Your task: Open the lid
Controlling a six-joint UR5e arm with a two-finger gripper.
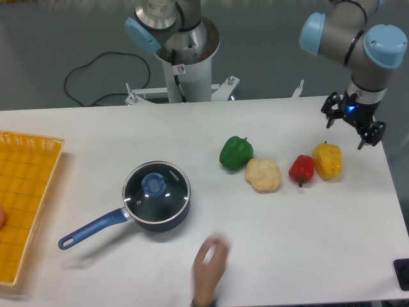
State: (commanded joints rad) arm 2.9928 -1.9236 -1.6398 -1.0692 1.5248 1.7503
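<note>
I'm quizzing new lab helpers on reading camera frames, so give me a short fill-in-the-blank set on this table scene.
1. The lid sits on the saucepan, whose long handle is coloured ____.
2. The gripper hangs open above the far right of the table, nearest the ____ pepper.
3. In the row of vegetables, the red pepper lies between the yellow pepper and the ____ one.
4. At the table's left edge lies a ____ tray.

Missing words: blue; yellow; cream; yellow
</note>
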